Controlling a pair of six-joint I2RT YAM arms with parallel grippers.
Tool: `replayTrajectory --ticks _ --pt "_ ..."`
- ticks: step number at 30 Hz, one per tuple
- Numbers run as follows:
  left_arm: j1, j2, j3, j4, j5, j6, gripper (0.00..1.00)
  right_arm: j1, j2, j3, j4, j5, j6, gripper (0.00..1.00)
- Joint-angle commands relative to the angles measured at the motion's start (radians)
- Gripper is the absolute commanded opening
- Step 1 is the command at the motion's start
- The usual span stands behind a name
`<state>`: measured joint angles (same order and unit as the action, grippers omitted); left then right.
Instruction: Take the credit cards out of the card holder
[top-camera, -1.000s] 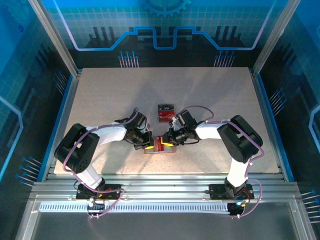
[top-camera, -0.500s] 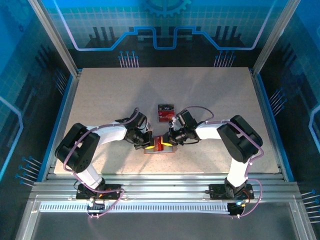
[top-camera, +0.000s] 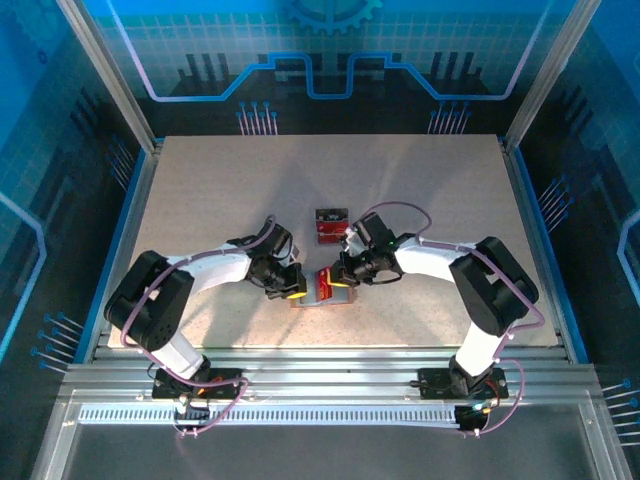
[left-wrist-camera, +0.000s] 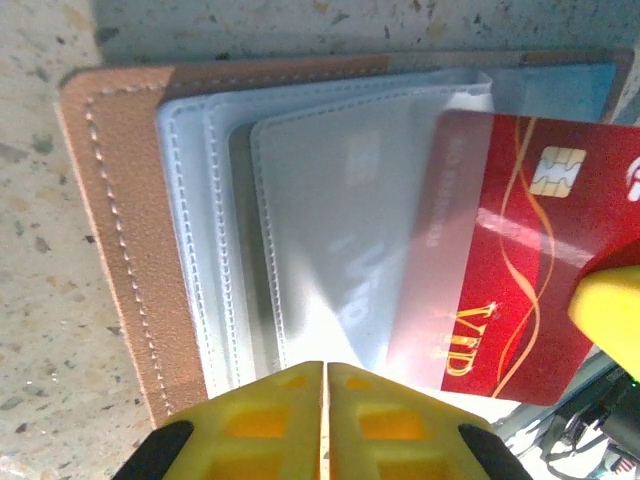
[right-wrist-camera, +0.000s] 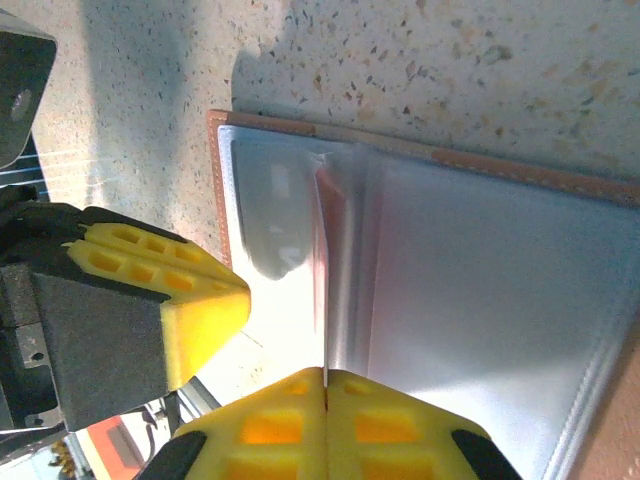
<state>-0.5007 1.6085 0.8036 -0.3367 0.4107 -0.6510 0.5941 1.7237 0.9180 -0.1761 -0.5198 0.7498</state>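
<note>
Card holder (left-wrist-camera: 110, 250) is found lying open on the table (top-camera: 430, 190) between the 2 grippers, grey-blue pockets turned up. Left gripper (top-camera: 293, 291) is seen with pads pressed together at the holder's left edge; whether leather is pinched cannot be told. Right gripper (top-camera: 337, 279) is closed on 1 red card (left-wrist-camera: 510, 290), which sits partly out of a translucent pocket. Farther back, a dark-and-red card pile (top-camera: 331, 225) is laid apart from the holder.
</note>
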Motion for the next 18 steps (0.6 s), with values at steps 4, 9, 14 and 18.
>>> replayTrajectory --ticks 4,9,14,18 --pt "-0.004 -0.041 0.008 -0.034 -0.013 0.005 0.1 -0.01 -0.047 0.063 -0.177 0.056 -0.086 0.05" --pt "-0.005 -0.042 0.01 -0.034 -0.013 0.007 0.11 -0.013 -0.068 0.107 -0.218 0.048 -0.105 0.05" --pt "-0.004 -0.049 0.014 -0.04 -0.019 0.013 0.11 -0.02 -0.075 0.18 -0.334 0.094 -0.17 0.05" --pt "0.005 -0.068 0.003 -0.043 -0.026 0.017 0.11 -0.025 -0.075 0.262 -0.449 0.142 -0.296 0.04"
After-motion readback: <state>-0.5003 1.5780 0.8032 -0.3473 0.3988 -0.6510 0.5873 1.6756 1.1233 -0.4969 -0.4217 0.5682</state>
